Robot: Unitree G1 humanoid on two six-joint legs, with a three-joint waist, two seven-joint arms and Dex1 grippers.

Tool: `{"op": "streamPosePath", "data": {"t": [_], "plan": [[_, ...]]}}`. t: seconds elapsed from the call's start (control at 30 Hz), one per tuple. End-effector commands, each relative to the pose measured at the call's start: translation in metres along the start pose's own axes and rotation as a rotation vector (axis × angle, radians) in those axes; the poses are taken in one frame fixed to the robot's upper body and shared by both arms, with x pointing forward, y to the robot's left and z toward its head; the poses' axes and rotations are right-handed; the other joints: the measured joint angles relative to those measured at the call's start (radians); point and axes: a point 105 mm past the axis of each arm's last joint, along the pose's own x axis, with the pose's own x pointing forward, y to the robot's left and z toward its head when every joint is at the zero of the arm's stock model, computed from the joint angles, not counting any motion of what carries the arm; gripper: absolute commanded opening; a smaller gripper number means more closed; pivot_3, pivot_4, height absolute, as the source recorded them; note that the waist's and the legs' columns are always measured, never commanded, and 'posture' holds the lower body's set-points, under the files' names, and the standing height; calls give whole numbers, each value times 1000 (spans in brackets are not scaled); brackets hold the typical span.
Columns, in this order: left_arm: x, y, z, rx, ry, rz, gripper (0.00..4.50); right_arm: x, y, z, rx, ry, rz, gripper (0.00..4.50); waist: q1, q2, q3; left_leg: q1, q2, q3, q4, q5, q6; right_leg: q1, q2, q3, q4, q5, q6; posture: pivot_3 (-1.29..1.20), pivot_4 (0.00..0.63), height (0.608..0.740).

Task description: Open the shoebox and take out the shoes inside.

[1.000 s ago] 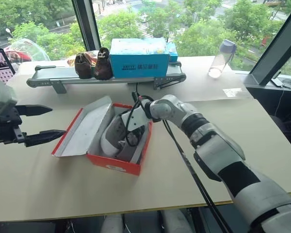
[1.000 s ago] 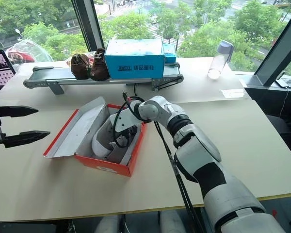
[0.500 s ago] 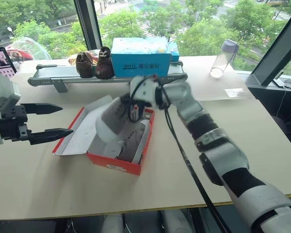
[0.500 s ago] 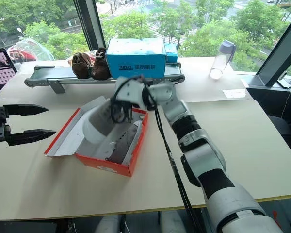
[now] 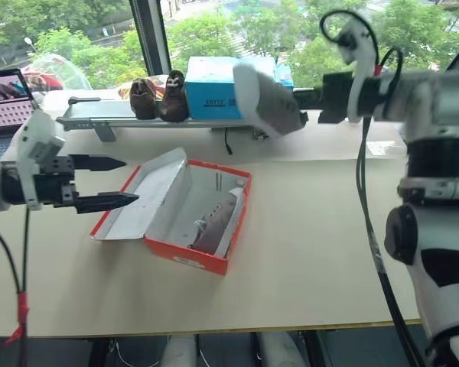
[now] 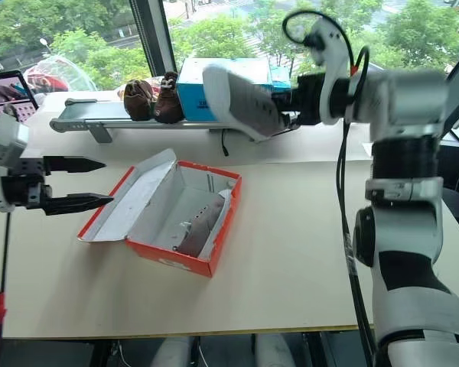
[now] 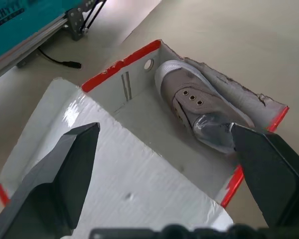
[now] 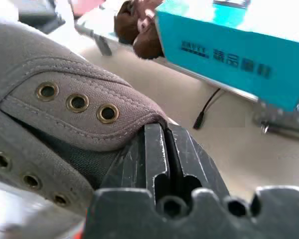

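Right tool (image 5: 310,99) clamps one shoe (image 5: 266,98) high above the open shoebox (image 5: 185,208), clearing it; left tool (image 5: 111,182), fingers spread, waits beside the lid.

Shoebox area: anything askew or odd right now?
Box rim torn, nothing spilled. The shoebox sits skewed on the table, lid flung open. One shoe lies on its side against the box wall. The other shoe hangs in the air, pinched by the right claw.
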Motion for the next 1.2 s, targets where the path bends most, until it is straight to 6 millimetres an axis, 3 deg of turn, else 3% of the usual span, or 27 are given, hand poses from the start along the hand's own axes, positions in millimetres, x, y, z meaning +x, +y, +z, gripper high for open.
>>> {"op": "streamPosePath", "data": {"t": [0.03, 0.17, 0.33, 0.6, 0.63, 0.67, 0.8, 1.03, 1.07, 1.17, 1.2], "plan": [[3, 3, 4, 41, -9, -1, 4500, -16, -4, -18, 156, 86, -25, 18, -3, -2, -1, 0, 0, 0, 0, 0, 0, 0, 0, 0, 0, 0, 0, 0, 150, 740], [7, 4, 0, 38, -3, -17, 4500, -28, -37, -80, 220, 282, -133, 18, -3, -2, -1, -1, 0, 0, 2, -1, 1, 3, 0, 0, -3, -2, 3, 0, 150, 740], [8, 5, -3, 45, 10, -12, 4500, -46, -62, -127, 245, 405, -244, 18, -3, 2, 2, -4, -1, 0, 6, -2, 3, 1, 0, 2, -1, -4, 6, 0, 150, 740], [7, 3, -5, 42, 22, -3, 4500, -57, -83, -158, 291, 474, -332, 18, -15, 2, 2, -7, -1, 0, 8, -2, 3, -3, 0, 2, 0, -4, 6, 0, 150, 740], [7, 3, -6, 41, 22, 0, 4500, -58, -86, -161, 289, 483, -339, 328, -13, 2, 2, -7, -1, 0, 8, -2, 3, -3, 0, 2, 0, -4, 6, 0, 150, 740], [7, 3, -6, 41, 22, 2, 4500, -58, -88, -163, 287, 486, -345, 328, -12, 2, 2, -8, -1, 0, 8, -2, 3, -3, 0, 2, 0, -4, 7, 0, 150, 740], [6, 4, -6, 41, 21, 13, 4500, -61, -96, -153, 298, 441, -366, 1702, -11, 2, 2, -8, -1, 0, 9, -2, 3, -3, 0, 2, 0, -4, 7, 0, 150, 740], [5, 0, -8, 29, 32, 12, 4500, -76, -90, -94, 183, 316, -366, 4101, -13, 3, 2, -8, -1, 1, 8, -2, 3, -3, 0, 3, 0, -4, 7, 0, 150, 740], [4, 0, -9, 28, 31, 15, 4500, -72, -81, -77, 122, 287, -346, 4480, -13, 3, 2, -8, -1, 1, 8, -2, 3, -3, 0, 3, 0, -4, 7, 0, 150, 740], [5, 0, -10, 27, 31, 17, 4500, -46, -25, -36, -178, 150, -102, 4480, -15, 3, 2, -8, -1, 1, 8, -2, 3, -3, 0, 3, 0, -4, 7, 0, 150, 740], [5, 1, -10, 27, 30, 17, 4500, -41, -11, -30, -248, 108, -37, 4480, -17, 3, 2, -8, -1, 1, 8, -2, 3, -4, 0, 3, 0, -4, 7, 0, 150, 740]]}}
